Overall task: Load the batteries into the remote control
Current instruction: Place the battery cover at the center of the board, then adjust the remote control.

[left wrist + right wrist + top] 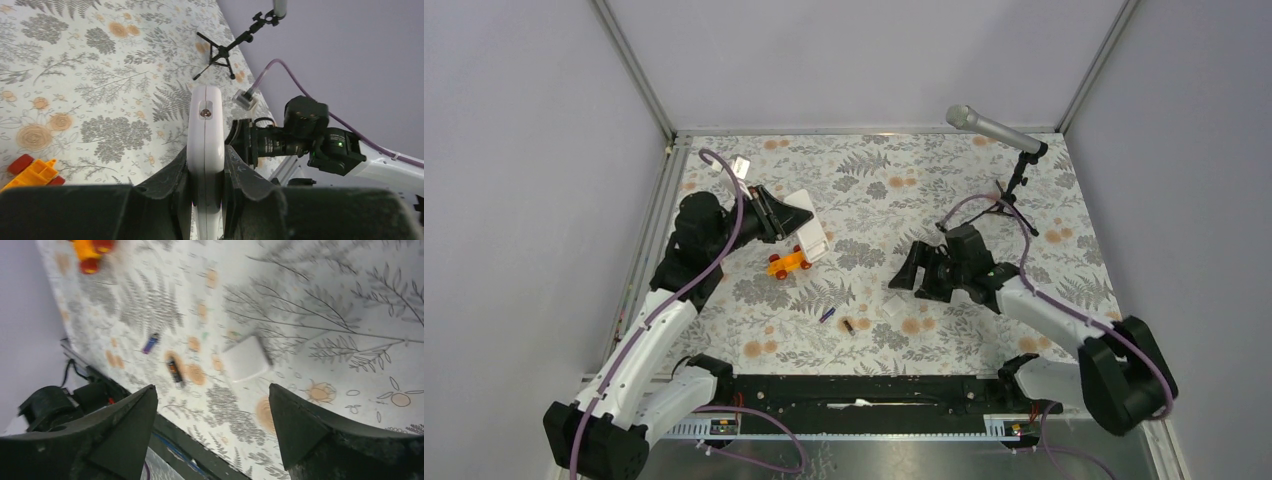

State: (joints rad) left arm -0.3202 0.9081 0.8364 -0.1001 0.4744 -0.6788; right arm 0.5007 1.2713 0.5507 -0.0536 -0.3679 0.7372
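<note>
Step in hand, by the look of things: between opening up the handset and fetching the first cell.

Gripping the remote control [205, 135] edge-on in the left jaws, clamped shut on its two broad faces. Holding it tilted and, it seems, lifted off the table [944, 165], near the orange toy car [788, 263].

Hovering with the right jaws wide apart and empty, low over the near middle of the table, close above a small flat white square piece [246, 359], probably the battery cover.

Nothing loaded yet. Found loose on the table, near each other but apart, just left of that white piece: the blue-purple battery [150, 343] and the dark battery [173, 371].

Next, most likely: bring the right jaws up to the remote control and grip it, so the left jaws can let go and regrip. Batteries small and round, so apt to roll or skid. Then carry one to the remote control. Cannot tell from these views whether the compartment faces the right way.

Left arm [649, 335]: reaching up from its base, elbow bent, wrist turned toward centre. Right arm [1049, 310]: stretched low from the right, wrist pointing left.
</note>
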